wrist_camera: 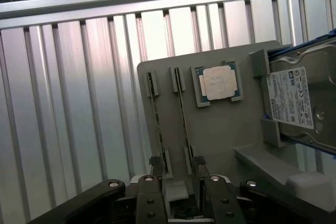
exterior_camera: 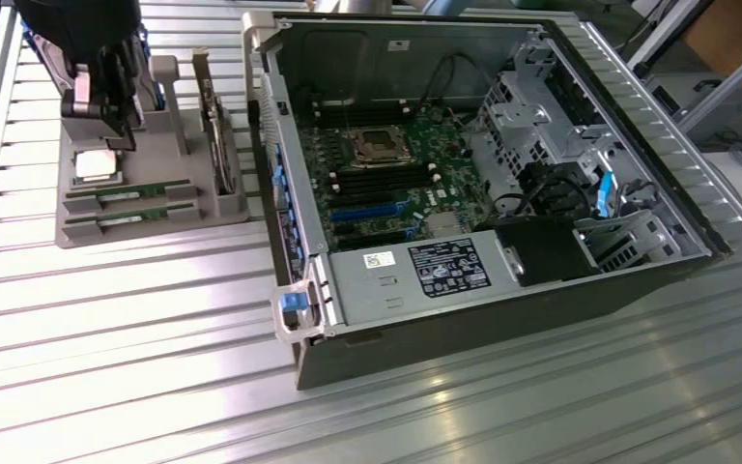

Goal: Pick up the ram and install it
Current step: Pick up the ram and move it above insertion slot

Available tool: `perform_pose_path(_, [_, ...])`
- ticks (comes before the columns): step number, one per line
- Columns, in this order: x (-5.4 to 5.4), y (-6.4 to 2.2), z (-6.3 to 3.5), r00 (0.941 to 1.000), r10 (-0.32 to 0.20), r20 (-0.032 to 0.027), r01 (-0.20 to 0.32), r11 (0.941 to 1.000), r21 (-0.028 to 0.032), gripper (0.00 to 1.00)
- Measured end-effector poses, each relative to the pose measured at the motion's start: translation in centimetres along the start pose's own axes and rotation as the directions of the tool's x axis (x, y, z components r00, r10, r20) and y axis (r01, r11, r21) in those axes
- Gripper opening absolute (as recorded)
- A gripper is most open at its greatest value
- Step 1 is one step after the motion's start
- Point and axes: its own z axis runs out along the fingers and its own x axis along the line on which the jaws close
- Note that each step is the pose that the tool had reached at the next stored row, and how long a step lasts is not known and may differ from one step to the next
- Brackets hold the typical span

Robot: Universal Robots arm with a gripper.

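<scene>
Two ram sticks lie in slots at the front of a grey holder (exterior_camera: 152, 208): one ram (exterior_camera: 132, 197) and a second one (exterior_camera: 127, 220) beside it. In the wrist view they run edge-on, the ram (wrist_camera: 184, 121) parallel to its twin (wrist_camera: 156, 124). My gripper (exterior_camera: 103, 121) hangs over the holder's rear part, above the silver processor chip (exterior_camera: 97, 166). Seen from the wrist, the gripper (wrist_camera: 181, 195) is open, its fingertips (wrist_camera: 150, 195) spread to either side of the sticks' near ends, with nothing held.
An open computer case (exterior_camera: 680, 222) stands to the exterior view's right of the holder, with the motherboard's dark memory slots (exterior_camera: 385, 179) and a power supply (exterior_camera: 436, 271) inside. On the holder also sit the processor chip (wrist_camera: 218, 83), a hard drive (wrist_camera: 299, 103) and an upright card (exterior_camera: 216, 135). The table is ribbed aluminium.
</scene>
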Motion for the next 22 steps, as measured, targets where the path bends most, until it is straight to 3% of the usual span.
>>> perform_pose_path(22, [0.0,-0.07,1.51,1.0,0.0,0.0,0.0,1.0,0.0,0.36])
